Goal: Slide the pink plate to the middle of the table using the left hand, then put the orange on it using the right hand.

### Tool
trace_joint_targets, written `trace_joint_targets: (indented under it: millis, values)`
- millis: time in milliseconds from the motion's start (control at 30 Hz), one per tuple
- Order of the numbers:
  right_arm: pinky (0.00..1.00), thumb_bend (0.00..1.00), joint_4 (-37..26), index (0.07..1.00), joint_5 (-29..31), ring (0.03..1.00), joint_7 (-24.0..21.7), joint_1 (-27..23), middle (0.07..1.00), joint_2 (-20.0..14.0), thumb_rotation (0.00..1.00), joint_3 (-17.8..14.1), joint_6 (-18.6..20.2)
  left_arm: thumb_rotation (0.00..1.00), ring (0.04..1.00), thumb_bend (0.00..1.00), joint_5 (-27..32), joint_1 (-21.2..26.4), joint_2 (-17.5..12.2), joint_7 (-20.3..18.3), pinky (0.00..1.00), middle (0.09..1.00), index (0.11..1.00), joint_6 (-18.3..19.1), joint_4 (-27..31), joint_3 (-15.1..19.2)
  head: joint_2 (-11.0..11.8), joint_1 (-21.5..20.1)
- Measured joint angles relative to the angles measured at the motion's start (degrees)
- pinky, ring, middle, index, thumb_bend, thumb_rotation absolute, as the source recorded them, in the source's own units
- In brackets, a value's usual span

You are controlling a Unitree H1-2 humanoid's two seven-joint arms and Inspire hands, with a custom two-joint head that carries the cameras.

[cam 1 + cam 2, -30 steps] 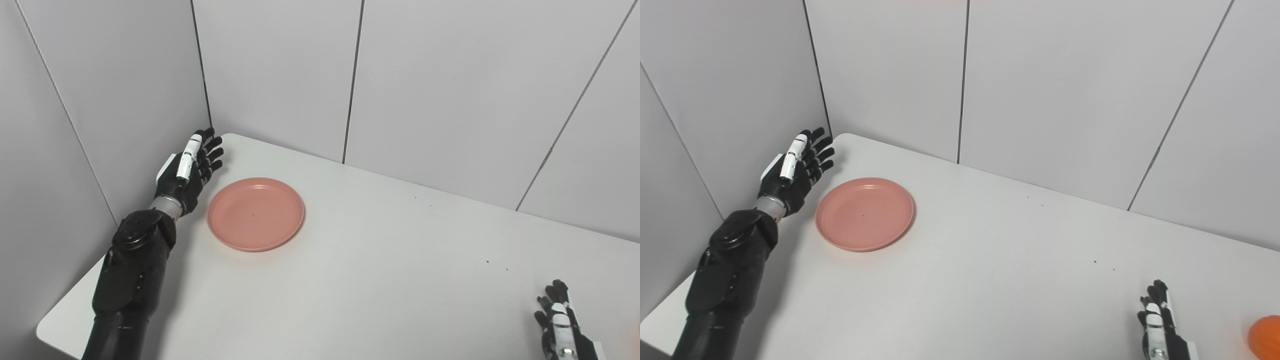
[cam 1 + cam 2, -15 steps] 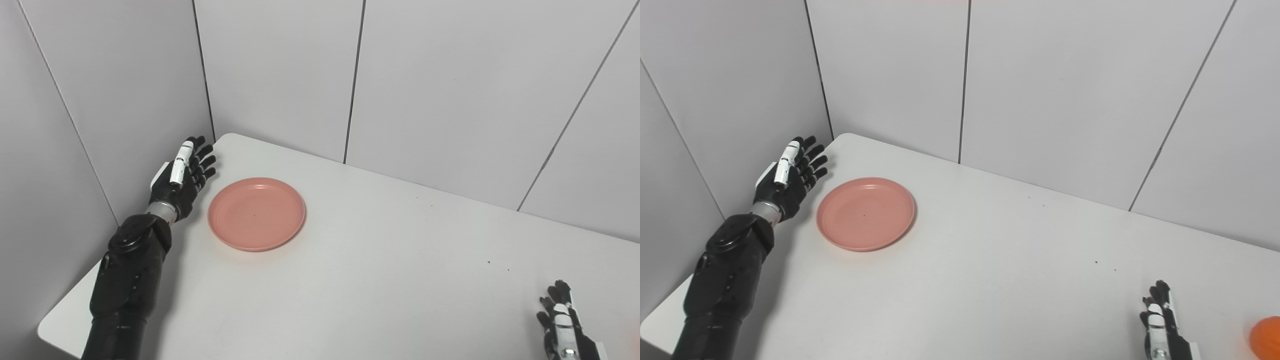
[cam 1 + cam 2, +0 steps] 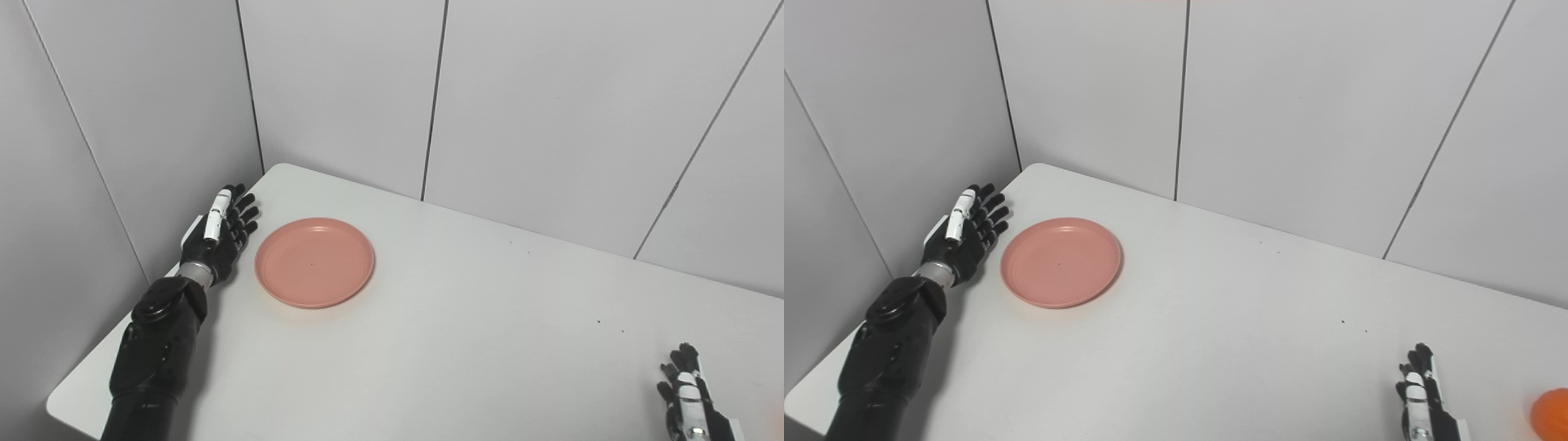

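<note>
Pink plate [image 3: 314, 262] sitting flat on bench [image 3: 465, 343], near its left far corner. My left robot hand [image 3: 219, 240] hovering just left of plate, not touching, fingers spread, holding nothing. Right robot hand [image 3: 1422, 398] waiting well right of plate, fingers apart, beside orange [image 3: 1551, 414]. Left one nearer; judging push should go rightward.

So we've got the plate [image 3: 314, 262] sitting on the table [image 3: 465, 343] near its far left corner, our left hand [image 3: 215, 240] just beside it along the left edge. Our right hand [image 3: 1421, 398] is at the near right corner, orange [image 3: 1551, 414] just right of it.
</note>
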State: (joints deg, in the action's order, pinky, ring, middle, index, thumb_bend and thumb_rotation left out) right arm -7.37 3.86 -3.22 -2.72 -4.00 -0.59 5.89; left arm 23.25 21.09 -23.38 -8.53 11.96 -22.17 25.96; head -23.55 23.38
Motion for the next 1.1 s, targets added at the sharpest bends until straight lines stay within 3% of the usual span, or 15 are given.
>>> trace_joint_targets:
  millis: [200,633,833,1100]
  values:
    - [1.00,0.01,0.0,1.000,-0.1,1.000,0.0,-0.1,1.000,0.0,1.00,0.0,0.0,1.00,0.978,0.38,0.3,0.1,-0.7,-2.1,1.00,0.975,0.955,-3.8,-3.6,-0.6,0.0,-0.1]
    - [1.00,0.00,0.0,1.000,-0.4,1.000,0.0,-0.1,1.000,0.0,1.00,0.0,0.0,1.00,0.941,0.32,0.9,0.6,-0.5,-2.9,0.95,0.942,0.929,-5.3,-5.0,-2.1,-0.4,-0.3]
    - [1.00,0.02,0.0,1.000,-0.2,1.000,0.0,-0.1,1.000,0.1,1.00,0.1,0.0,1.00,0.940,0.31,0.6,0.2,1.5,-1.9,0.94,0.943,0.930,-3.8,-1.6,-4.1,-0.7,-0.6]
    - [1.00,0.02,-0.9,1.000,0.0,1.000,-0.1,-0.1,1.000,0.3,1.00,0.1,0.1,1.00,0.934,0.32,0.8,-1.0,4.0,-1.3,0.93,0.936,0.925,1.3,5.0,-6.7,-1.3,-1.3]
